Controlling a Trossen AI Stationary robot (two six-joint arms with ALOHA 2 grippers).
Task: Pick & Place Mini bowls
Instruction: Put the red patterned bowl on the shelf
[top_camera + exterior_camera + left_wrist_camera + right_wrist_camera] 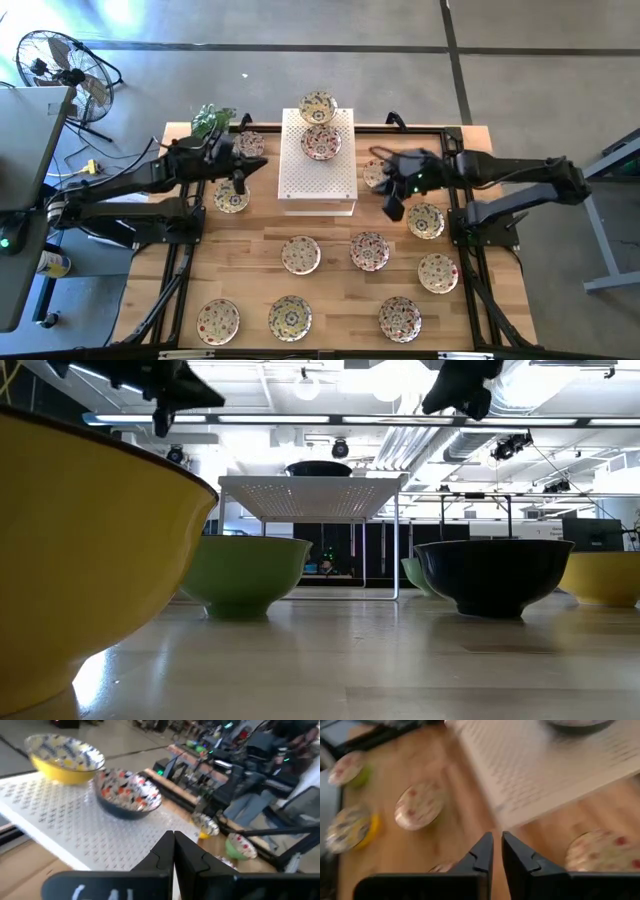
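Several mini bowls rest on their bases on the wooden table [330, 290]. Two more stand on the white perforated block [318, 170]: a yellow one [317, 106] [65, 757] and a dark one with red flowers [321, 141] [127, 792]. My left gripper [240, 178] [173, 842] hangs shut and empty above the table at the block's left side, close to a bowl [231, 197]. My right gripper [393, 205] [497, 845] hangs right of the block between two bowls [376, 173] [425, 220]. Its fingers stand a little apart with nothing between them.
Bowls sit in loose rows toward the near edge [300, 254] [369, 250] [289, 318] [399, 318]. A black frame rail [180, 270] runs along the table's sides. A green bundle [212, 120] lies at the far left corner. A fan [60, 65] stands off the table.
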